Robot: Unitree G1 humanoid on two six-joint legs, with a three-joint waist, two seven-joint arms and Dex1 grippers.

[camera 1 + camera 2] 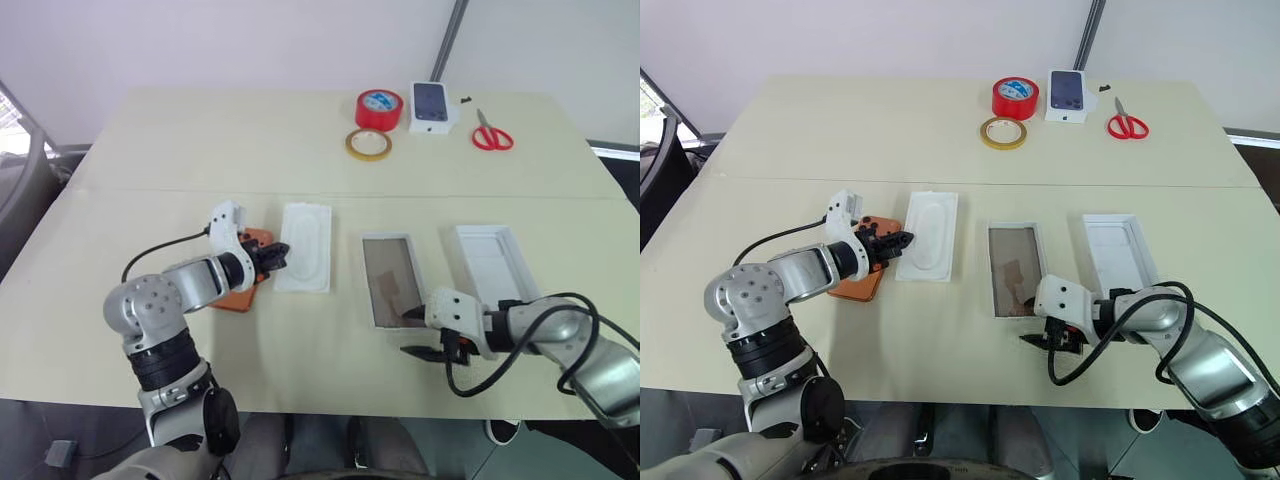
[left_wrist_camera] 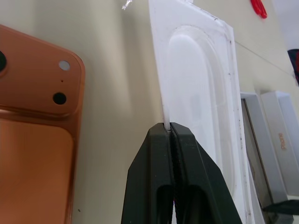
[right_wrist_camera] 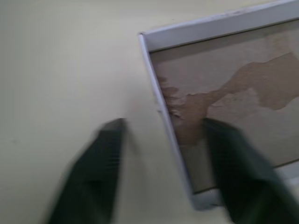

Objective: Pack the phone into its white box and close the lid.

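Though blurred, right fingers (image 3: 159, 172) seemingly astride white box (image 1: 374, 300) wall, scuffed brown floor; left fingers (image 2: 170, 140) pinching white insert (image 1: 305, 245).

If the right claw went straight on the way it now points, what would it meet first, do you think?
Most likely the near wall of the white box: the right claw straddles it, one finger inside over the brownish floor, one outside over the table. Depth is hard to judge.

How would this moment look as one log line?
left gripper: shut on insert | right gripper: open, straddling white box wall | phone: on table
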